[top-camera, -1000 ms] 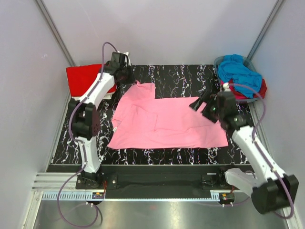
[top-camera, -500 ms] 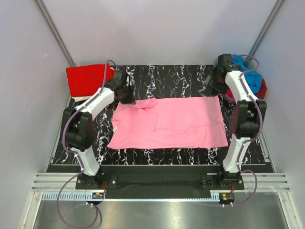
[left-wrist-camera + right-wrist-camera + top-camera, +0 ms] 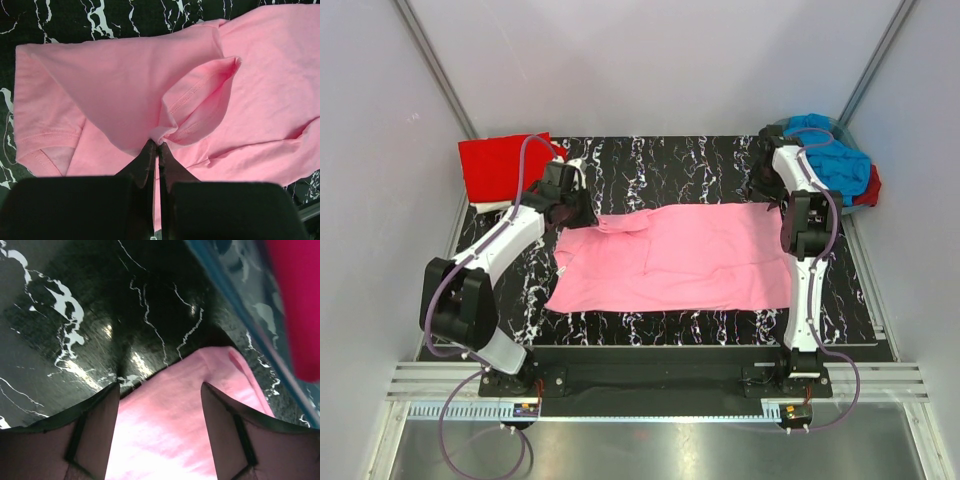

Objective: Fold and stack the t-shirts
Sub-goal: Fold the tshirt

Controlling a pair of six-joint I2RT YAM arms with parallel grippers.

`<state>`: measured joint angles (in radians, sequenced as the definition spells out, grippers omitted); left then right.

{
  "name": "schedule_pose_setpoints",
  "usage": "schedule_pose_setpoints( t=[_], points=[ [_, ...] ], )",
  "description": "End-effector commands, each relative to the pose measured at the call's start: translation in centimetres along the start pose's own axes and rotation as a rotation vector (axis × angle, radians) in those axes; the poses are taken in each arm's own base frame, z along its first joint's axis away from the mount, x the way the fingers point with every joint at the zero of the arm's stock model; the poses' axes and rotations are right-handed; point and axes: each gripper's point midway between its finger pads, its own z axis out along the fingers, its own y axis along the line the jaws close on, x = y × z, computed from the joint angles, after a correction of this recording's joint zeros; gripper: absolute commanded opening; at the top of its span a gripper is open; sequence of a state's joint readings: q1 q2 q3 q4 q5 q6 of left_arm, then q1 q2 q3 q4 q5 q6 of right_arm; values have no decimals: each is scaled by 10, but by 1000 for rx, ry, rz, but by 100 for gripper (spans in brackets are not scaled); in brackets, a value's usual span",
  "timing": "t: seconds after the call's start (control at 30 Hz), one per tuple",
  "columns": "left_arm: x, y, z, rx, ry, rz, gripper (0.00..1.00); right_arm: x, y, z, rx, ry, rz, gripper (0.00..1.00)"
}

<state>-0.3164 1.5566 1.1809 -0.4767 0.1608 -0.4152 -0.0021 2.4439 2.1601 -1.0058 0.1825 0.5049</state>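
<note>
Tension across the far edge is what this step seems to need. At the far left a folded red cloth t-shirt (image 3: 498,165) lies on the black, white-veined table top (image 3: 700,160). Just right of it the left gripper (image 3: 157,146) is clamped tight on a pinch of the light pink cloth t-shirt (image 3: 690,255), at its far-left part, where the wrist view shows the cloth bunched into a small loop above the fingertips. The pink tee lies spread across the middle of the table, mostly flat. At its far-right corner the right gripper (image 3: 160,387) stands with jaws parted, one finger on each side of the corner, nothing pinched. Further right, the grey-rimmed plastic basket (image 3: 235,292) holds a bright blue t-shirt (image 3: 830,160) and a magenta one (image 3: 295,300).

As I judge it, the right side must take its corner cleanly before any lift: come down until the cloth sits between the fingers, then close on every layer there, not the top one alone. Both arms should then rise together and carry the far edge toward the near edge at a matching pace, or the fold will skew. The left pinch is narrow and could slip.
</note>
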Motion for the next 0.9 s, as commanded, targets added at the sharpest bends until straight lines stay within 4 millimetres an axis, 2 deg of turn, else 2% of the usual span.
schedule_pose_setpoints(
  t=[0.0,0.1,0.17,0.27,0.37,0.4,0.43,0.5,0.6,0.63,0.67,0.7,0.87],
  points=[
    [-9,-6,-3,23,-52,18,0,-16,-15,18,31,-11,22,73],
    [-9,-5,-2,23,-52,15,0,-12,-15,29,29,11,18,68],
    [-6,-5,-1,24,-46,14,0,-5,-17,34,29,34,16,51],
    [-6,-4,-2,22,-47,14,0,4,-21,38,36,42,15,36],
    [-5,-4,-3,21,-52,13,0,15,-25,38,31,58,18,31],
    [-5,-4,-3,22,-54,12,0,14,-23,38,19,44,25,19],
    [-5,-2,-3,16,-57,9,0,20,-27,33,17,43,32,13],
    [-6,-2,-3,14,-57,8,0,17,-25,28,-3,22,41,0],
    [-13,2,-11,-17,-67,4,0,14,-27,17,7,26,31,0],
    [-25,0,-18,-23,-95,7,0,7,-23,9,-9,11,36,0],
    [-27,1,-23,-32,-88,9,0,5,-22,4,-19,7,39,0],
    [-42,-3,-35,-24,-126,10,0,4,-18,-4,-41,6,41,0],
    [-53,-7,-60,-36,-130,35,0,-3,-15,-57,-129,-52,55,0]
  ],
)
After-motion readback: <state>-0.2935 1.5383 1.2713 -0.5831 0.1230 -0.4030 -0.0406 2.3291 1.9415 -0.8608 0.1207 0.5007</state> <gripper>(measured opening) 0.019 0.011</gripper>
